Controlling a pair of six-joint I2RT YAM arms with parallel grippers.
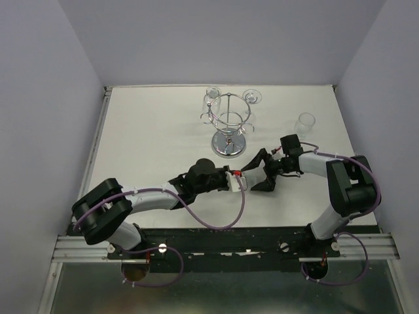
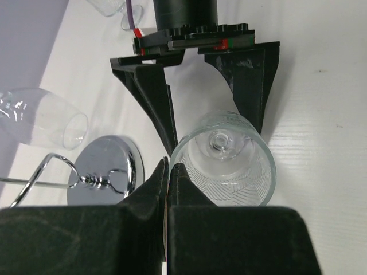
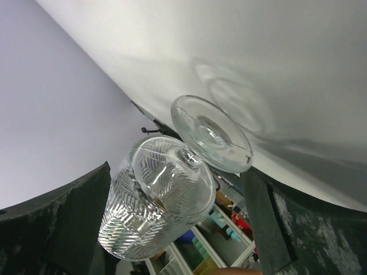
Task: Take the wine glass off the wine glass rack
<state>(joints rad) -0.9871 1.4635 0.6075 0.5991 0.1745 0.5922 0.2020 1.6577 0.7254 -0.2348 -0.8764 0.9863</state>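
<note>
Fingers of the left gripper and the right gripper are close together over the tabletop in the top view. The wine glass rack stands beyond them, apart from both.

From the left wrist, the left fingers are pressed together on the near rim of the wine glass, one inside the mouth and one outside. The bowl lies sideways, mouth toward the camera. The right fingers stand wide apart beyond, one on each side of the bowl. The rack's mirrored base sits left of the left fingers.

From the right wrist, the right fingers are spread with the etched glass between them. Its foot points back toward the camera and its bowl points out past the fingertips.
</note>
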